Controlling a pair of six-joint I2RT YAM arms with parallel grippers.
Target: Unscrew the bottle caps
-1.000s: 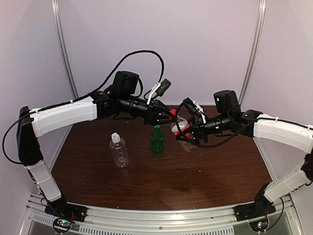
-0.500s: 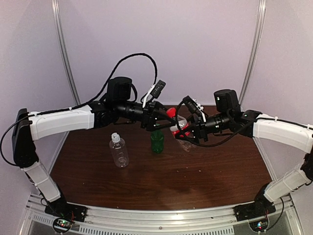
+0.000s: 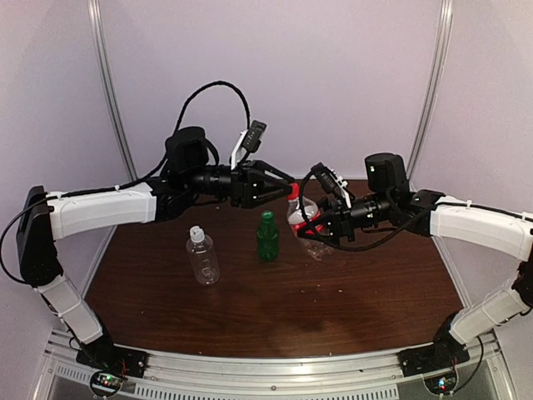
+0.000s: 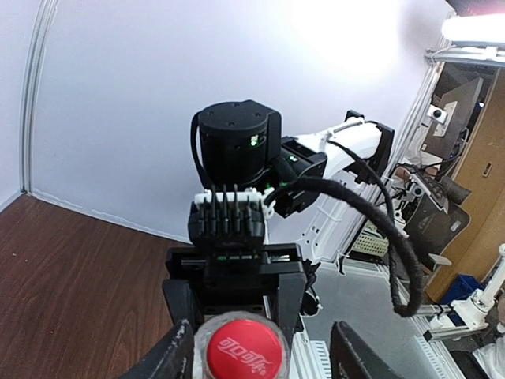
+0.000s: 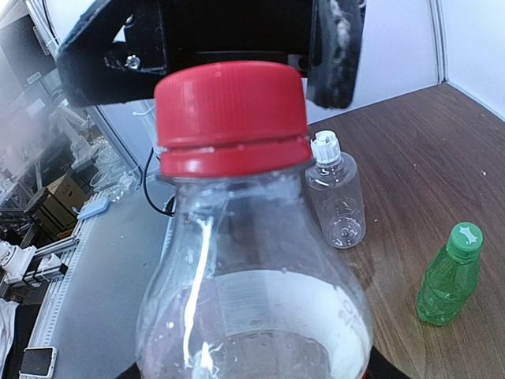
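My right gripper [image 3: 315, 225] is shut on the clear bottle with the red label [image 3: 305, 223], holding it tilted above the table, its neck toward the left arm. Its red cap [image 3: 293, 191] sits on the neck. My left gripper [image 3: 281, 185] is open. In the left wrist view the red cap [image 4: 243, 346] lies between the fingers [image 4: 170, 357], close to the left one and well apart from the right one. The green bottle [image 3: 267, 240] with its green cap [image 3: 266, 216] and the wider clear bottle [image 3: 203, 260] with its white cap [image 3: 196, 234] stand upright on the table.
The brown table [image 3: 333, 300] is walled by pale panels behind and at both sides. A metal rail [image 3: 275, 367] runs along the near edge. A black cable [image 3: 208, 96] loops above the left arm.
My left gripper has let go of the red cap, opened, and lifted slightly up and back to the left. The right gripper keeps the bottle in about the same place.
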